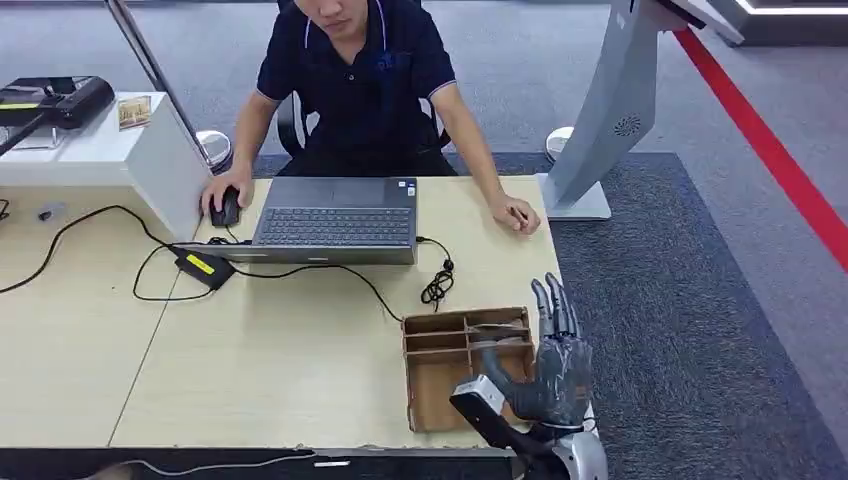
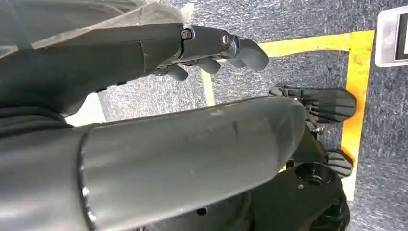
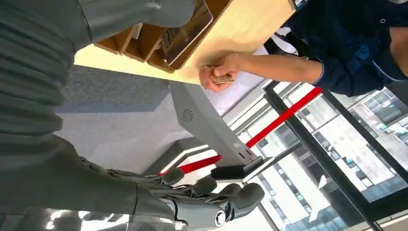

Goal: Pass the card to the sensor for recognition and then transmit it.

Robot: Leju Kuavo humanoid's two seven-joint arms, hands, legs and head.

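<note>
An office: a person (image 1: 360,80) works a laptop (image 1: 335,218) on a desk (image 1: 250,350).

Right hand (image 3: 192,202) empty, fingers apart; person's hand (image 3: 217,77) pinches card (image 3: 222,78).

No lettering, number or brand can be read here. The yellow label (image 1: 200,263) on the black power brick (image 1: 204,268) lying on the tabletop (image 1: 270,360) carries marks too small to make out. The small stand-up card (image 1: 134,111) on the white box (image 1: 100,160) shows print that is blurred. The person's dark shirt (image 1: 362,70) bears a faint chest mark, and the laptop (image 1: 335,220) has a small sticker near its corner; both are illegible.
</note>
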